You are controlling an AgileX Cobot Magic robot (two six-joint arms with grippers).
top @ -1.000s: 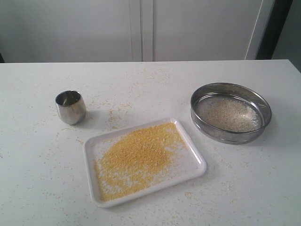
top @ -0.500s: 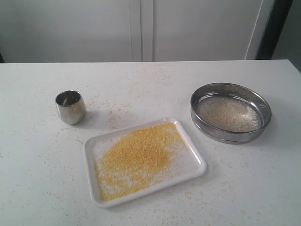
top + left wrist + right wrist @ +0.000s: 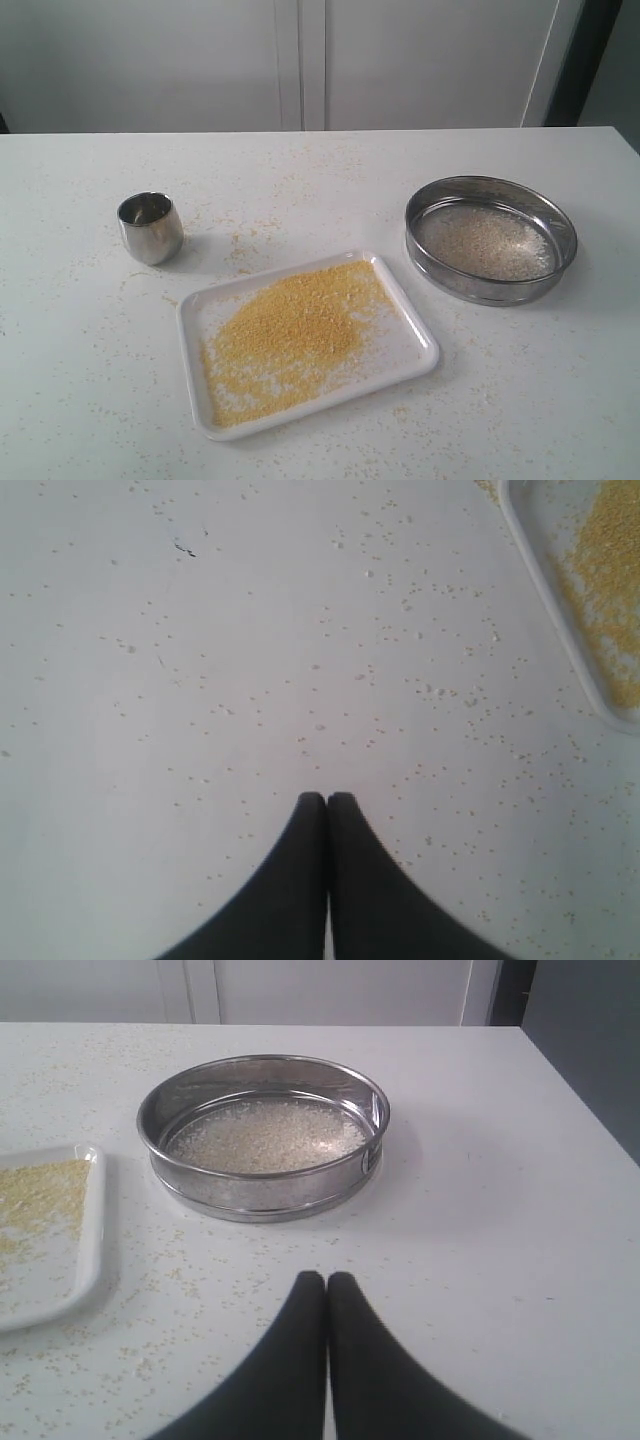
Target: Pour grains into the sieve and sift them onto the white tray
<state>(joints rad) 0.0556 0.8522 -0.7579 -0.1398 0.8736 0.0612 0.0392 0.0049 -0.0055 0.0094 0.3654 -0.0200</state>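
Observation:
The white tray [image 3: 410,345] lies at the table's front centre with fine yellow grains [image 3: 290,335] spread over it. The sieve [image 3: 490,285] stands on the table to its right, pale whitish grains [image 3: 488,240] lying on its mesh. In the right wrist view the sieve [image 3: 262,1195] is ahead of my right gripper [image 3: 326,1278], which is shut and empty, with the tray's corner [image 3: 88,1260] at one side. My left gripper [image 3: 326,798] is shut and empty over bare table, the tray's edge [image 3: 545,575] off to one side. Neither arm shows in the exterior view.
A small rounded steel cup [image 3: 150,228] stands upright at the left of the table. Stray grains [image 3: 250,235] are scattered over the white tabletop. White cabinet doors [image 3: 300,60] rise behind the table's far edge.

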